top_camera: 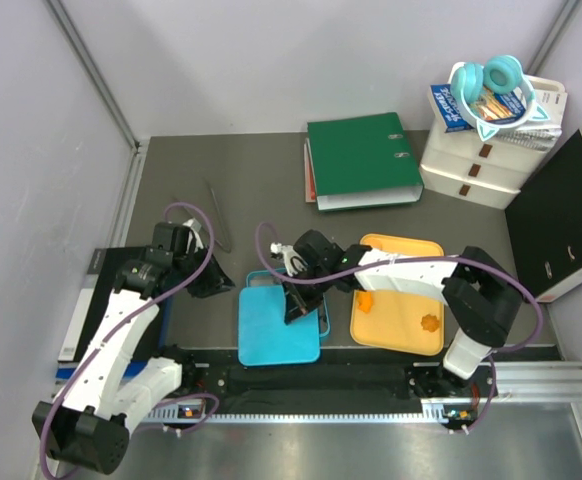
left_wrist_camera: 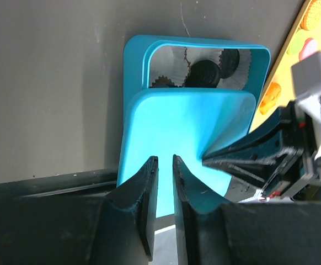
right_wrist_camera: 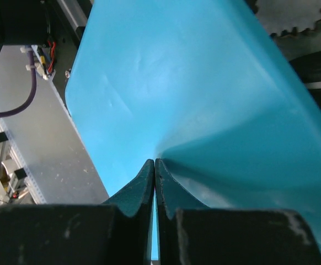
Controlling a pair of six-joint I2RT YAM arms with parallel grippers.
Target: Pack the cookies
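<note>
A blue box (left_wrist_camera: 132, 61) lies on the table, and black round cookies (left_wrist_camera: 206, 72) sit in crinkled paper liners (left_wrist_camera: 171, 57) at its far end. The blue lid (top_camera: 276, 330) covers most of the box. My right gripper (top_camera: 294, 305) is shut, its tips on top of the lid; its dark fingers (left_wrist_camera: 232, 159) show from the left wrist. My left gripper (left_wrist_camera: 165, 159) hovers just left of the box (top_camera: 218, 283), its jaws a narrow gap apart with nothing between. Orange flower-shaped cookies (top_camera: 431, 322) and a pink one (left_wrist_camera: 309, 47) lie on the yellow tray (top_camera: 401, 252).
A green binder (top_camera: 363, 158) lies at the back. White drawers (top_camera: 476, 170) topped with teal headphones (top_camera: 491, 82) stand at back right, a black folder (top_camera: 561, 220) beside them. A thin rod (top_camera: 216, 218) lies at back left. A black rail (top_camera: 311, 380) runs along the near edge.
</note>
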